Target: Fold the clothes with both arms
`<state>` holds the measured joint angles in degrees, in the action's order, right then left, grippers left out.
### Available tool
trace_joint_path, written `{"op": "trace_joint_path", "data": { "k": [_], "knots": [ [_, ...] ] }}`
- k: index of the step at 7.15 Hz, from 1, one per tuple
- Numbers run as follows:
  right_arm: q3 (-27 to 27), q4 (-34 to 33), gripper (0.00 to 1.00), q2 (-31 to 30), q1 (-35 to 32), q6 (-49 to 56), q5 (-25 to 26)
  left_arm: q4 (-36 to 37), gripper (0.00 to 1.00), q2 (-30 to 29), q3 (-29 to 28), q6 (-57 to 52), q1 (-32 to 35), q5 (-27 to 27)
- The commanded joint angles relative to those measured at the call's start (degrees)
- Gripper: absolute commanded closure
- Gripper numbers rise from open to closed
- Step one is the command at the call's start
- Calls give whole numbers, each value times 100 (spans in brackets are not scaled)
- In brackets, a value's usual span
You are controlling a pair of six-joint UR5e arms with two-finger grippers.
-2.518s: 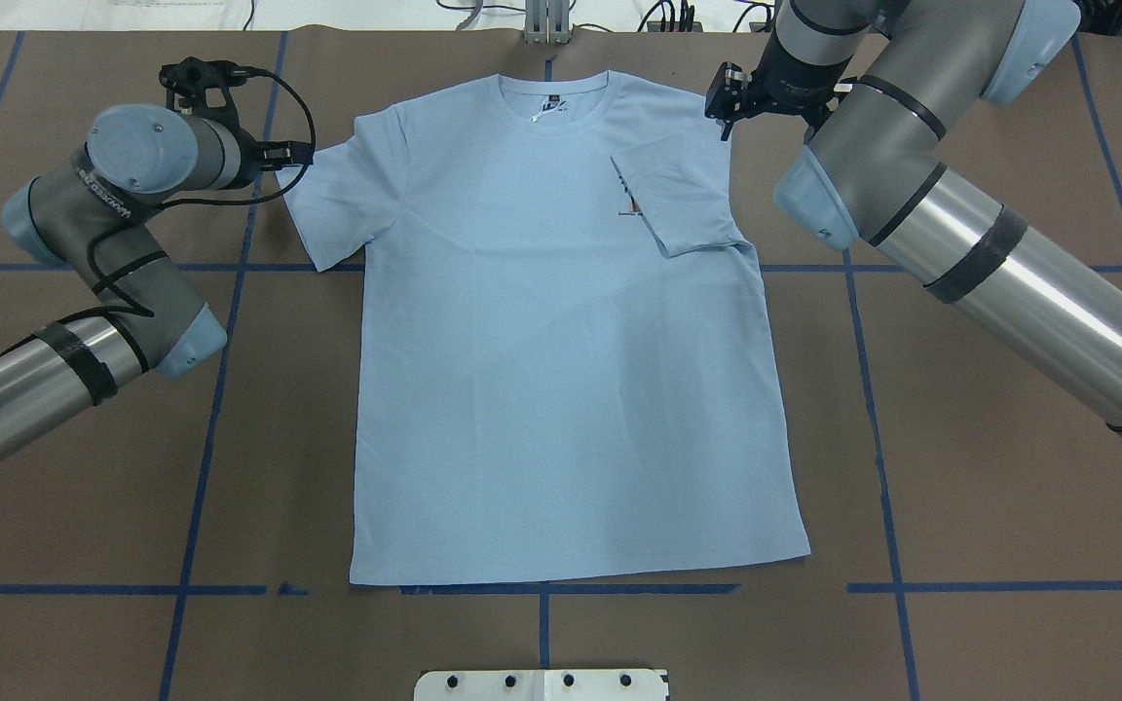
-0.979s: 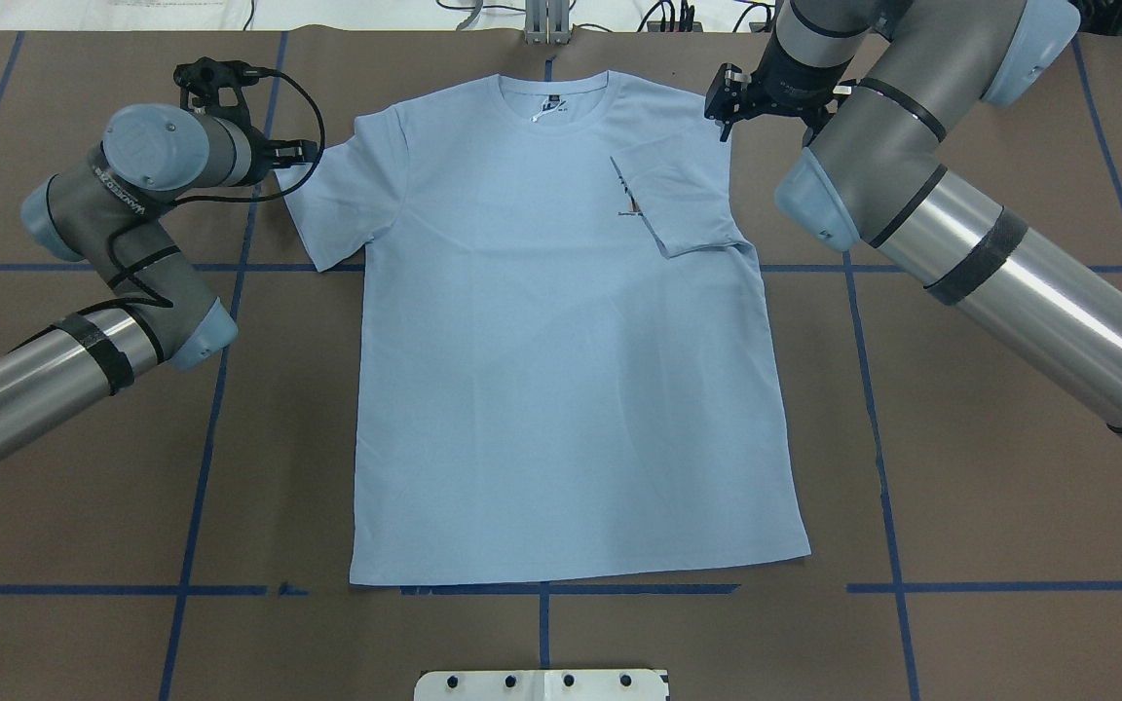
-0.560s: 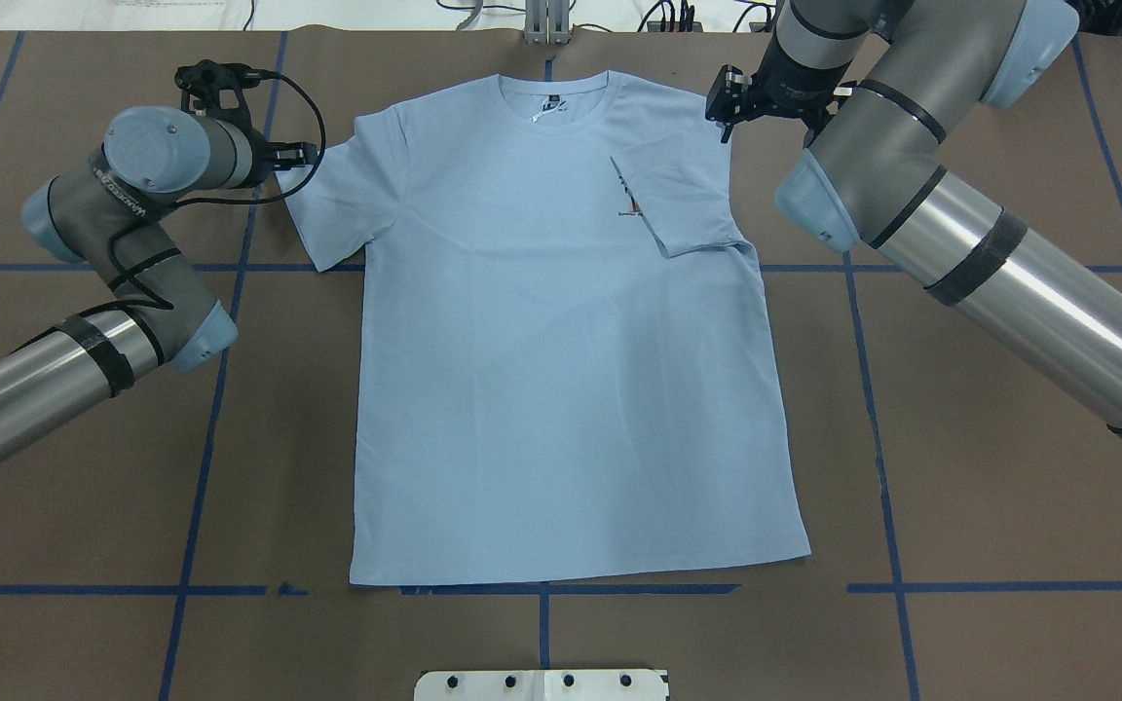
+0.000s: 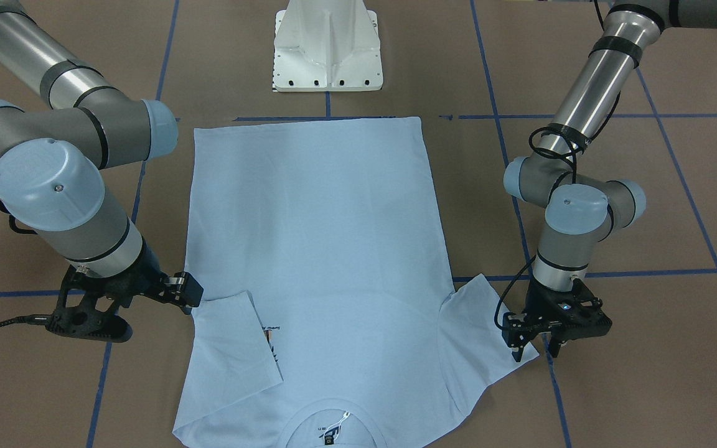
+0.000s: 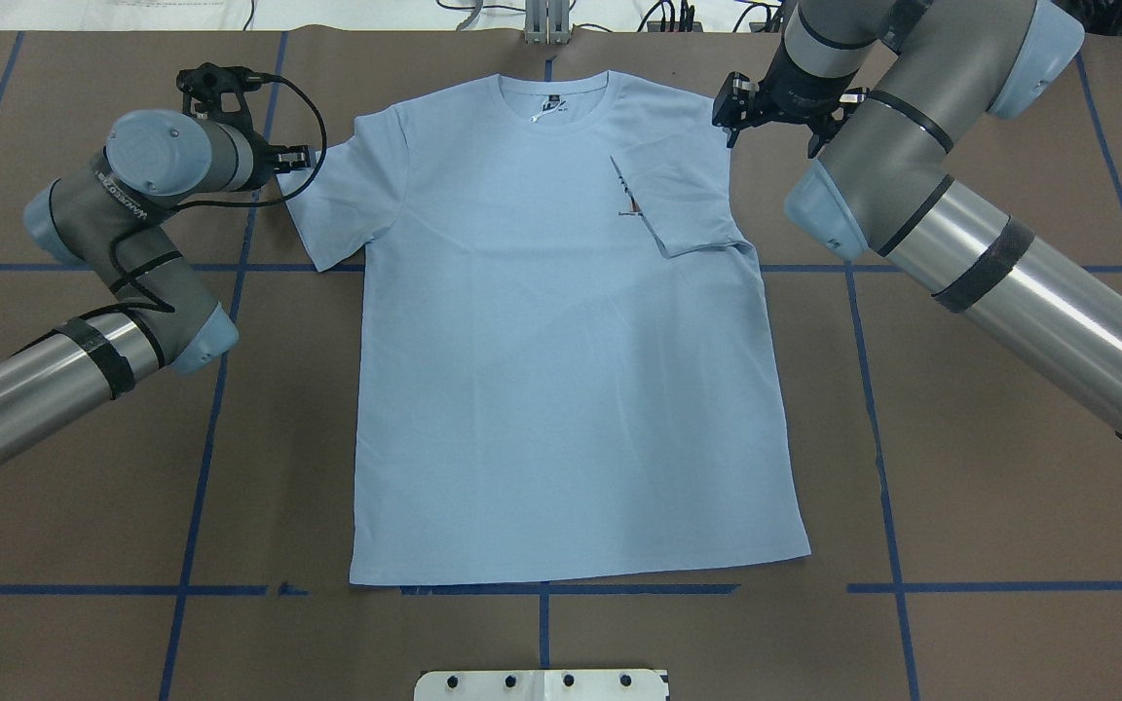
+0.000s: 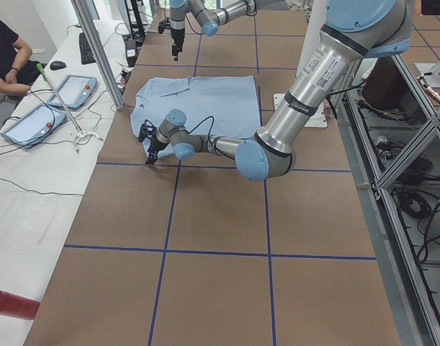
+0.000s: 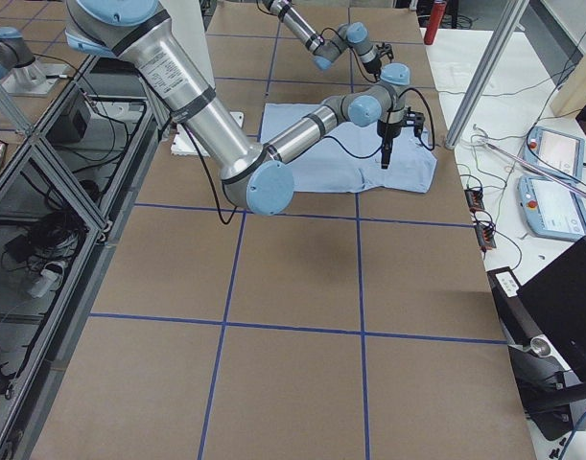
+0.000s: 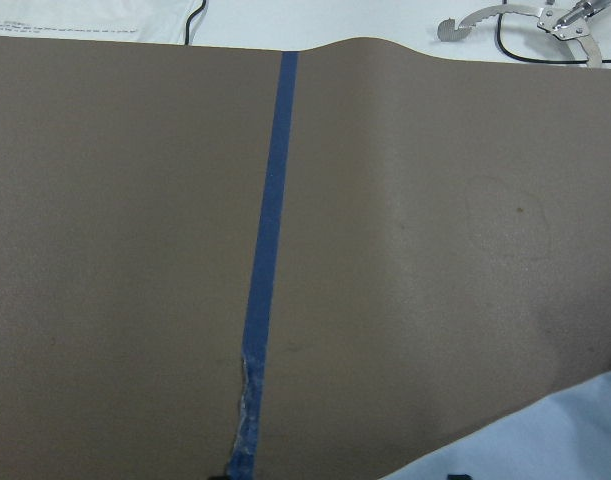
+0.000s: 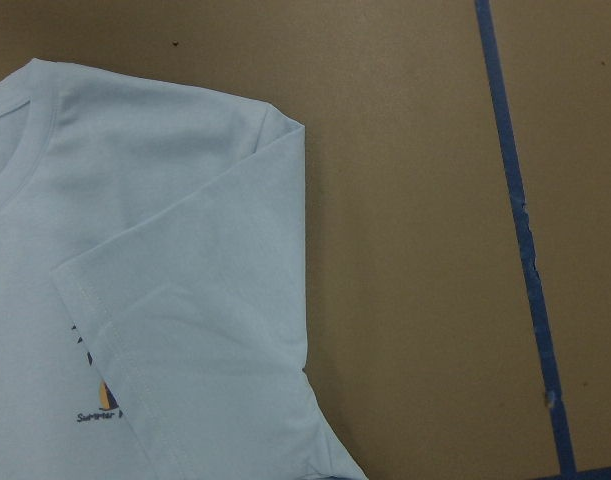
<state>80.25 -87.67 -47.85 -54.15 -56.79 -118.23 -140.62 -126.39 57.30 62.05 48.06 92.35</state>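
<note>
On the tabletop [image 5: 1009, 506] the shirt [image 5: 561, 370] lies flat, right sleeve [image 5: 683, 200] folded in. Left jaws hang open and empty over the left sleeve's [image 4: 480, 330] edge; whether the right jaws are parted I cannot tell. A shallow pinch could slip or rumple the sleeve.

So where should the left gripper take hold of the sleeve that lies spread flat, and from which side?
Probably at the outer hem of the flat sleeve, near its corner, coming in low from the table beside it. That edge faces the left gripper, which is open right at it. The edge lies thin and flat, so the jaws can straddle it.
</note>
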Motion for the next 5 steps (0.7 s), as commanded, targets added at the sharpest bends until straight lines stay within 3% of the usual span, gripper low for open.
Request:
{"op": "trace_joint_path", "data": {
  "k": [1,5],
  "knots": [
    [0,22,0,-5,1,1,1,0,54,0,0,0,-7,-7],
    [-9,22,0,-5,1,1,1,44,100,-26,123,0,-7,11]
  ]
}}
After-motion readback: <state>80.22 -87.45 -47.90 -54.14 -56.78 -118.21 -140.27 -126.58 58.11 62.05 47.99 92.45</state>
